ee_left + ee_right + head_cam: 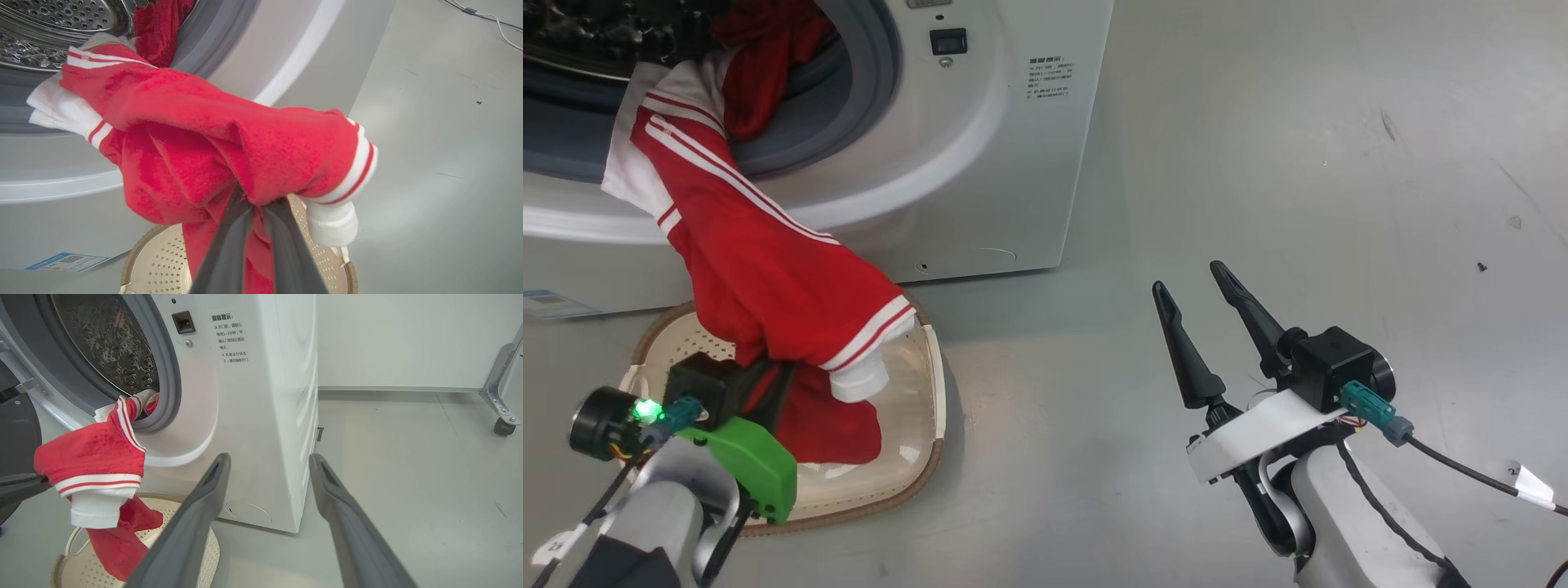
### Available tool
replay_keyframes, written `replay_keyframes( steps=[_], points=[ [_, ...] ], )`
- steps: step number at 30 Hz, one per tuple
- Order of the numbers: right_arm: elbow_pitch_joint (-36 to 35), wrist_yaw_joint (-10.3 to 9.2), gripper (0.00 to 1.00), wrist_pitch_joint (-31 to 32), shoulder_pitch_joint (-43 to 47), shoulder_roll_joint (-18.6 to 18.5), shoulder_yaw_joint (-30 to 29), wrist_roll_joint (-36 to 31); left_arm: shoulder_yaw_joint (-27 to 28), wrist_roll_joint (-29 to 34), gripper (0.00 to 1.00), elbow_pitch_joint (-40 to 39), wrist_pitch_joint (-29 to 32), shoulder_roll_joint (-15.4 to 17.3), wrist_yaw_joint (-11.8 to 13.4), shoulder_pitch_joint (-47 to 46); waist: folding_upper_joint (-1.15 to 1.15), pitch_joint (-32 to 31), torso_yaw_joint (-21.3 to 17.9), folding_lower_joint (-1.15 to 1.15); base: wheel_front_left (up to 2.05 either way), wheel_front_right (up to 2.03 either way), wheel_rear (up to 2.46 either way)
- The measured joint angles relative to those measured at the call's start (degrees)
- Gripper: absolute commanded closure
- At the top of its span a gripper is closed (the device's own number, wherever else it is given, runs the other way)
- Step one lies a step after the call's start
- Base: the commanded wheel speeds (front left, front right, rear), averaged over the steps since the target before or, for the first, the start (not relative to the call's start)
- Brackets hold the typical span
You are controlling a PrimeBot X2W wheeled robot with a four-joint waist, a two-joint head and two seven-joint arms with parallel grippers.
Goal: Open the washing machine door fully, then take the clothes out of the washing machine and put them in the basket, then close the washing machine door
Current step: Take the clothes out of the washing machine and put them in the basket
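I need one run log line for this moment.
step: unloading | left hand: shut on clothes, above basket | right hand: open, empty | clothes: partly in washing machine

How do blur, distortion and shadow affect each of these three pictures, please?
Head view: sharp, with a soft shadow on the floor right of the basket. Left wrist view: the fingers of the left gripper are soft from closeness, and the washing machine front bows. Right wrist view: the right gripper looks blurred, the clothes crisp.
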Motion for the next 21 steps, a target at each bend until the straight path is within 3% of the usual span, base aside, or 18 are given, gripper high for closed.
replay_keyframes(
  steps=[6,21],
  points=[
    [-0.01,0.01,0.00,0.00,-0.02,-0.02,-0.02,0.00,-5.60,-1.49,1.00,0.73,4.23,0.23,0.00,1.77,0.00,0.78,-0.63,0.00,0.00,0.00,0.00],
    [-0.79,-0.01,0.00,0.01,-0.93,0.01,1.32,0.18,-10.13,-7.53,1.00,7.14,13.35,2.45,-0.01,2.26,0.00,3.95,-2.90,0.00,0.00,0.00,0.00]
  ],
)
